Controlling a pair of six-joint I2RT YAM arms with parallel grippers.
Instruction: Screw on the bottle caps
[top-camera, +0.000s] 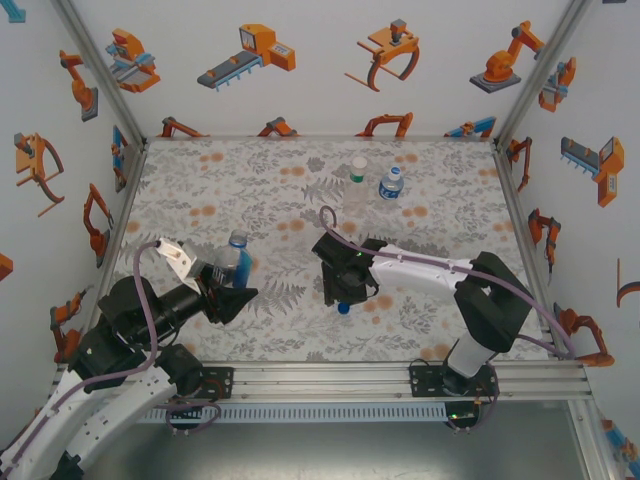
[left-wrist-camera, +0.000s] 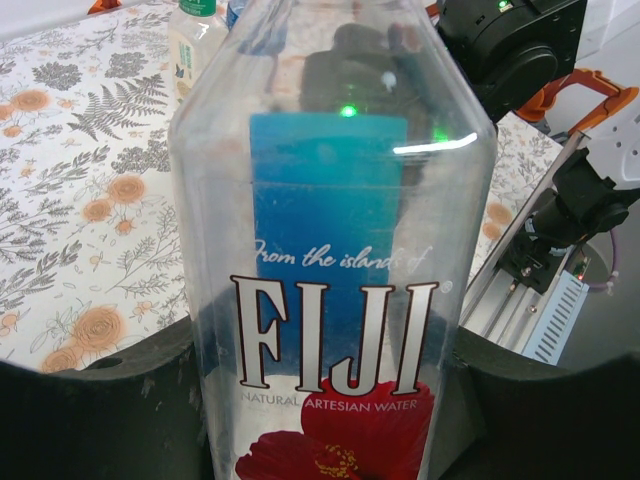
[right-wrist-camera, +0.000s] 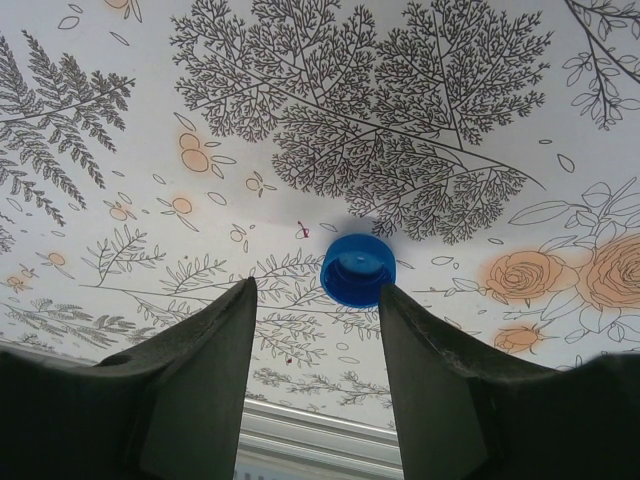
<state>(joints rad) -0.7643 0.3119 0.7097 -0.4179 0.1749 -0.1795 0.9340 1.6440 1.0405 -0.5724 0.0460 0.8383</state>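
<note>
Right wrist view: blue cap (right-wrist-camera: 358, 270) lies on the near surface (right-wrist-camera: 450, 100), off-centre before the narrowly parted right pincer (right-wrist-camera: 318, 290), which may knock it away; left wrist view: left pincer (left-wrist-camera: 320, 400) clamps the Fiji bottle (left-wrist-camera: 330, 250).

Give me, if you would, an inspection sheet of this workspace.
Surface: floral-patterned table.
Job's things: Fiji bottle gripped; blue cap lying on the table; green-label bottle and blue-label bottle standing at the far side.
Clutter: nothing seen.
Grippers: left gripper shut on the Fiji bottle; right gripper open, fingertips beside the blue cap.
Cables: purple cables along both arms.
Surroundings: white walls with orange robot drawings; metal rail at the near edge.
</note>
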